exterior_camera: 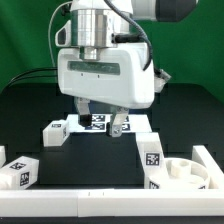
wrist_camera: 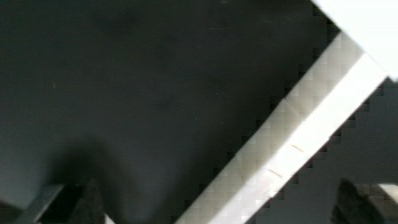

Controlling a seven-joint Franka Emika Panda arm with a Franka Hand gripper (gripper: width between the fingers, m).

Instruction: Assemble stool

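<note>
The fingers (exterior_camera: 119, 124) hung spread wide and empty over the black desk (exterior_camera: 30, 112), well above it, on the near side of the marker board (exterior_camera: 97, 123). In the exterior view, the stool's round seat (exterior_camera: 196, 172) lay at four o'clock from them, one leg (exterior_camera: 152, 156) just beside it, another leg (exterior_camera: 55, 132) at nine, a third leg (exterior_camera: 18, 171) at eight. The parts looked like light, stiff, slick plastic, so a leg seemed best pinched across its flat opposite faces.

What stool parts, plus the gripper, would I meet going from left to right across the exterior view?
leftmost leg → second leg → gripper, open above the table → third leg → round seat at the exterior view's right edge.
</note>
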